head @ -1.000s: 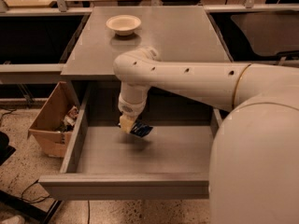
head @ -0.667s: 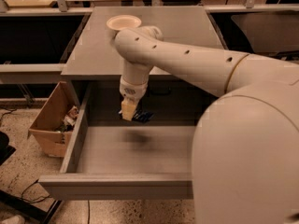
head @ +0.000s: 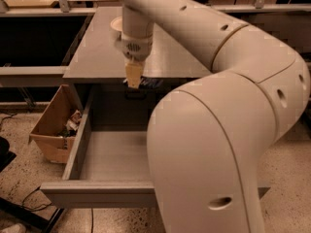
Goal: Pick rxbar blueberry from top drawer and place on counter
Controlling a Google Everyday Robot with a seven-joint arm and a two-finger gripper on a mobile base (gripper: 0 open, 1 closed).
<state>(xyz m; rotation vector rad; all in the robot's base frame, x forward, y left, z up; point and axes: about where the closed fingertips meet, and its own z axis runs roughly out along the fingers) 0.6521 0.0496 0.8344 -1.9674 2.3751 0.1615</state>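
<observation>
1 brown cardboard box (head: 51, 130) is sitting on the speckled floor (head: 286, 178) at left, holding crumpled wrappers. 1 cream bowl (head: 115, 23) is resting just behind the gripper (head: 133, 79), which is hanging over the front edge of the counter (head: 97, 57). Black cables (head: 26, 200) are lying lower left.

I am watching the gripper (head: 133, 82) hanging at the front edge of the counter (head: 95, 57), pinching the rxbar blueberry (head: 150, 83). It is covering one end of the bar, and I am not managing to read the wrapper. To the right of the gripper and below it, the big arm (head: 218, 130) is hiding the right side of the top drawer (head: 107, 159) and is running out of the picture. Just behind the gripper, the wrist is covering most of the bowl (head: 115, 23). Lower on its left, the cardboard box (head: 48, 130) is holding small things I cannot identify.
</observation>
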